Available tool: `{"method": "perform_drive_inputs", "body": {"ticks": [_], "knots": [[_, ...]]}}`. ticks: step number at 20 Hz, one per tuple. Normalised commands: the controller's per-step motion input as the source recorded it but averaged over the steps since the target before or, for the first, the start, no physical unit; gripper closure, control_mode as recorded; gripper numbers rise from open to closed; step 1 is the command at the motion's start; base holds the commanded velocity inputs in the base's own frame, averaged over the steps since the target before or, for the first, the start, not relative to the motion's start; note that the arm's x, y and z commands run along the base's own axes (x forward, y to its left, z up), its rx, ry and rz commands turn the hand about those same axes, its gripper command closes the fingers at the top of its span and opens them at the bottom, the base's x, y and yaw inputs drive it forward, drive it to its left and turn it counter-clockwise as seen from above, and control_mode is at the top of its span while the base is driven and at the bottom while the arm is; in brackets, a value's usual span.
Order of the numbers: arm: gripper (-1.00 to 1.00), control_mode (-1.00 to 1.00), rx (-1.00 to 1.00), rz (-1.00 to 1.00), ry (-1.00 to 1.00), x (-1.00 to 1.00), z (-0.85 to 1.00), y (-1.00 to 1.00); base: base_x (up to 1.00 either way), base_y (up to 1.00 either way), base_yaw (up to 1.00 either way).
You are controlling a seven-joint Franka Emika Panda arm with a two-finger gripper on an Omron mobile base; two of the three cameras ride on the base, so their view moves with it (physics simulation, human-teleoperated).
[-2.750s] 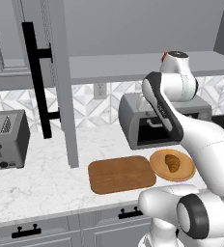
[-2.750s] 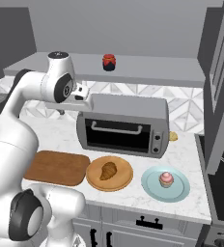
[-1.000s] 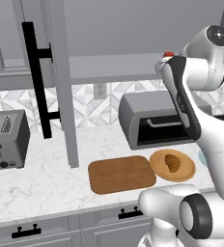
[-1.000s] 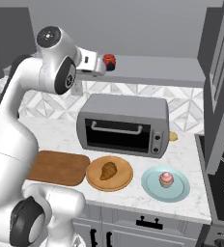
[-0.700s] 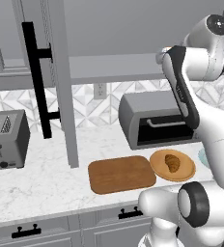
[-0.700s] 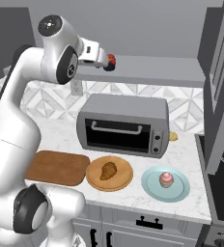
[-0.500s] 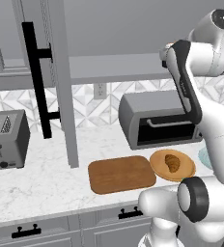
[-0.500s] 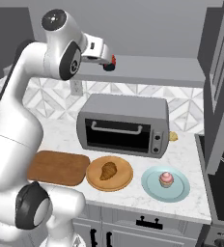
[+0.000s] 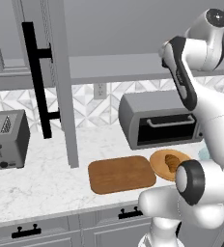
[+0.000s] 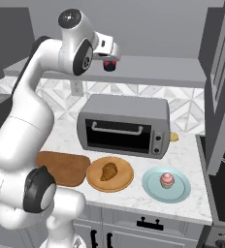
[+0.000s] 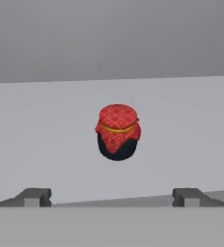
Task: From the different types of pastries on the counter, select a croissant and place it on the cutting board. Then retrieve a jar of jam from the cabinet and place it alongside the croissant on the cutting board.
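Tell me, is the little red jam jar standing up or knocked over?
Standing up. In the hand view the jar of jam sits upright on the grey shelf, red cloth lid on top.

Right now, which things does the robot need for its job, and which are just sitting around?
For the job:
croissant
cutting board
jar of jam
cabinet
gripper, open by the jar

Just sitting around:
toaster oven
toaster
cupcake on its blue plate

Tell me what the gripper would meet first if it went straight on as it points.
Most likely the small red-topped jam jar, centred ahead between the open fingertips on the grey cabinet shelf; the remaining distance is unclear.
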Motion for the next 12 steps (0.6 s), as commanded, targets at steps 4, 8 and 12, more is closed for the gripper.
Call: {"method": "perform_drive_inputs", "body": {"ticks": [4, 8, 12], "knots": [[-1.00, -1.00, 0.00, 0.00, 0.00, 0.41, -0.18, 0.00, 0.00, 0.00, 0.00], [-1.00, -1.00, 0.00, 0.00, -0.04, 0.21, -0.40, 0.00, 0.00, 0.00, 0.00], [-1.00, -1.00, 0.01, 0.00, -0.07, 0.28, -0.08, -0.07, 0.00, 0.00, 0.00]]}}
